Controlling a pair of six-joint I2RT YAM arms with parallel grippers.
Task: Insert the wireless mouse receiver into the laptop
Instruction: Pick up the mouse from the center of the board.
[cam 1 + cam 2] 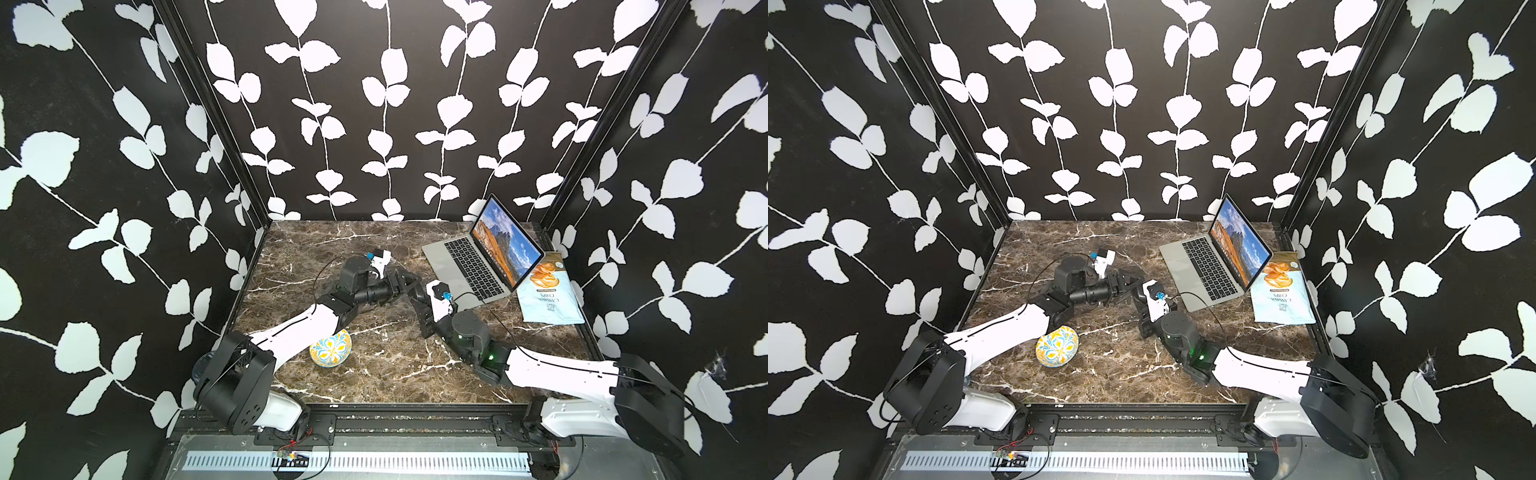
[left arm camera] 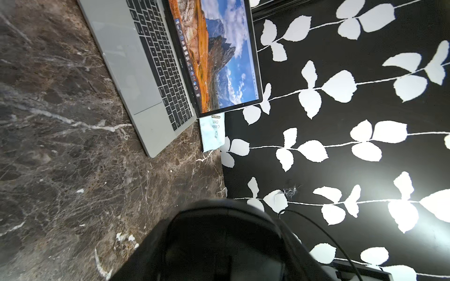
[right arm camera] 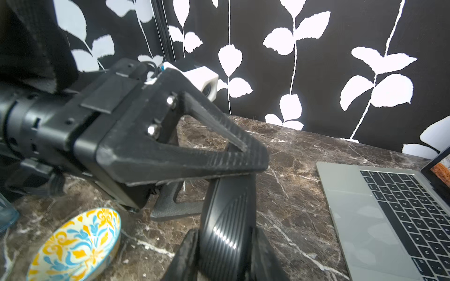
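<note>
Receiver itself is not showing; probably sitting inside the black ribbed piece (image 3: 229, 199), mid-table (image 1: 374, 365). Judging it tiny, light, stiff, slippery: taking it by its cap, plug end free. Left claw (image 1: 409, 281) is pinching that piece's far end. Right claw (image 3: 224, 231) is flanking the near end; grip cannot be told. Laptop (image 1: 469, 264) is standing open, far right.

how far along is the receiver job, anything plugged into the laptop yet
Done: nothing is plugged in yet. The laptop sits open, and no receiver shows on its visible edges. In hand: a black ribbed piece, likely the mouse, is gripped mid-table by the right claw at one end and the left claw at the other. Left: getting the receiver out, which I can't see, and pushing it into a port.
</note>
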